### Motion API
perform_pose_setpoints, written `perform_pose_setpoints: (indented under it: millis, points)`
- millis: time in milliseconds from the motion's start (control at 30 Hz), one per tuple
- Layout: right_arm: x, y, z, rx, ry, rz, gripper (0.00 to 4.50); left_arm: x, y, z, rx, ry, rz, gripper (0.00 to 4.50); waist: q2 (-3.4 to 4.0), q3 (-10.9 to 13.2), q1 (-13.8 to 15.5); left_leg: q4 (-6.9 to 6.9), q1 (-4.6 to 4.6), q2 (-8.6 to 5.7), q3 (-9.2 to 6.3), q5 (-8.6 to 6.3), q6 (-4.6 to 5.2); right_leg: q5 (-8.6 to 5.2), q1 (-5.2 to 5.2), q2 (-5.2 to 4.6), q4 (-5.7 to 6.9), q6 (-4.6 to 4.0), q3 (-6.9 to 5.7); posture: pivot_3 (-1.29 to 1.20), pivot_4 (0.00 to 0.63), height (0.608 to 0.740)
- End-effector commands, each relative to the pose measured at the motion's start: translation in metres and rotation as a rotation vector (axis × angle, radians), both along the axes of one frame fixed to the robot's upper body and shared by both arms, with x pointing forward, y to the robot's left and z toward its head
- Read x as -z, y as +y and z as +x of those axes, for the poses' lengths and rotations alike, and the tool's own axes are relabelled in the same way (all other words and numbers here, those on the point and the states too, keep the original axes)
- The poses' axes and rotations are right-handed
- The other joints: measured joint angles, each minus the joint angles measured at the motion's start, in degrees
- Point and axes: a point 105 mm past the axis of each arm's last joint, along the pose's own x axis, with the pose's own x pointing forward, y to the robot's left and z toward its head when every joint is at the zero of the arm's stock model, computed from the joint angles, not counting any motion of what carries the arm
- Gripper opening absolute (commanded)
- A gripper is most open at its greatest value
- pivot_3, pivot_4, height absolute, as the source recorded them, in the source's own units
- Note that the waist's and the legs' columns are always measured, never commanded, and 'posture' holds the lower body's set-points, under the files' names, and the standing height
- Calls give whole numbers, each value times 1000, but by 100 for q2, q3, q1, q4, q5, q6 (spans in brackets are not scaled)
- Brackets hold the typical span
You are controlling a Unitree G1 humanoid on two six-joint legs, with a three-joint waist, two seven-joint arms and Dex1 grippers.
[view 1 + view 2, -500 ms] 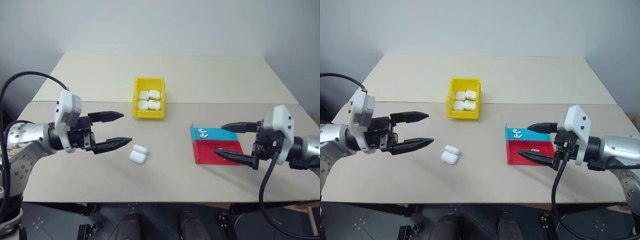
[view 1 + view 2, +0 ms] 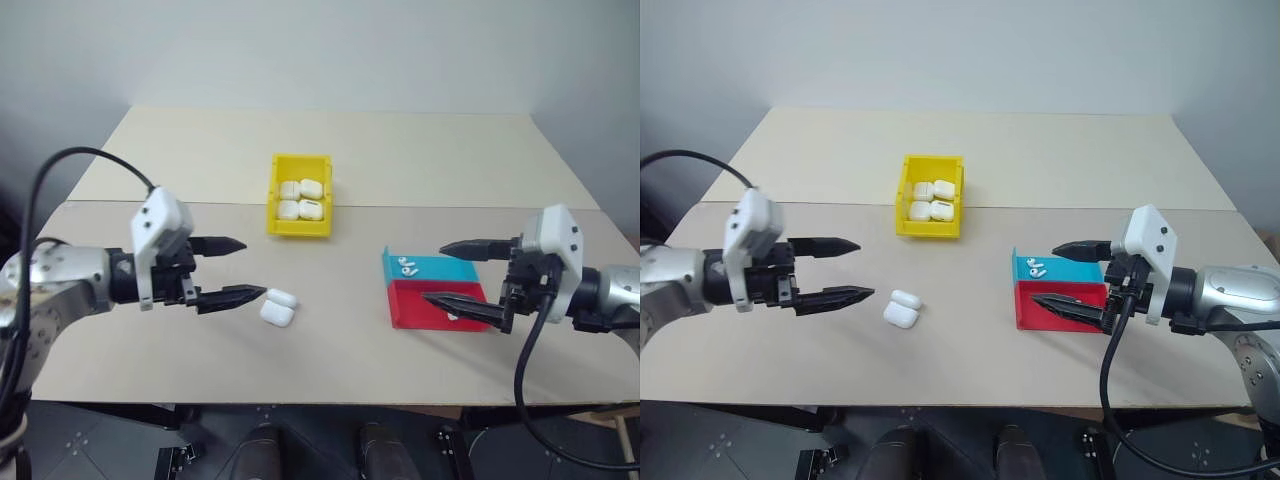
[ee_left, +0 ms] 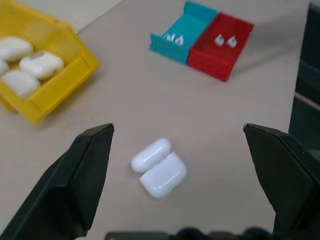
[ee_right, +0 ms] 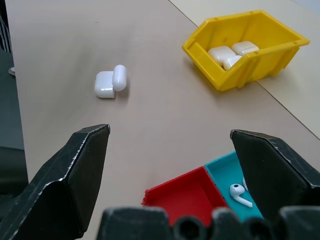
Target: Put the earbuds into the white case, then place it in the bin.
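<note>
The white case [image 2: 277, 308] lies on the table with its lid flipped open, empty; it also shows in the left wrist view [image 3: 159, 167]. My left gripper [image 2: 255, 268] hovers open just left of it, fingertips close to the lid. Earbuds [image 2: 406, 266] lie in the teal half of a small tray, and two more earbuds [image 3: 225, 41] sit in its red half. My right gripper [image 2: 432, 272] hangs open over the tray's right side, holding nothing. The yellow bin [image 2: 299, 158] stands farther back at the centre with several closed white cases inside.
The teal-and-red tray [image 2: 418, 316] sits right of centre. A seam [image 2: 450, 207] runs across the table beneath the bin. The table's front edge [image 2: 330, 402] is near both arms.
My left gripper has sunk a little toward the table and its wrist has swung inward. The right gripper, the case and the tray have stayed put.
</note>
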Motion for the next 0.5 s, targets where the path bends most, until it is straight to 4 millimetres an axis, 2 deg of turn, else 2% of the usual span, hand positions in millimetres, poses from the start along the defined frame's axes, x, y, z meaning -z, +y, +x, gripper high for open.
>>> perform_pose_setpoints:
  millis: [33,100,200,300,400,500]
  points:
    - [-10,0,2,11,-37,-13,4476,4,6,6,-119,95,92,4500,1,-1,-6,-1,1,-1,3,0,0,1,0,-1,-3,2,4,0,150,740]
    - [-12,1,3,15,-37,-5,4476,7,5,10,-152,167,94,4500,1,-1,-7,-4,3,-1,5,0,0,1,-1,0,-2,2,6,0,150,740]
    - [-11,4,2,21,-31,13,4476,18,4,20,-231,135,190,4500,1,0,-7,-7,-1,-1,4,0,0,0,-6,1,-2,0,6,0,150,740]
    - [-8,6,2,33,-28,17,4476,21,-1,30,-304,195,169,4500,-6,3,1,-2,-10,-2,2,0,1,0,-9,1,-4,0,5,0,150,740]
    - [-6,8,1,42,-24,24,4476,20,-13,27,-236,295,153,4500,-6,3,16,-1,-12,-2,0,0,1,0,-11,1,-2,0,4,0,150,740]
    - [-5,9,2,48,-24,25,4476,26,-22,17,-177,308,294,4500,-7,4,8,-5,-11,-3,1,-1,1,0,-11,-2,-7,1,6,0,150,740]
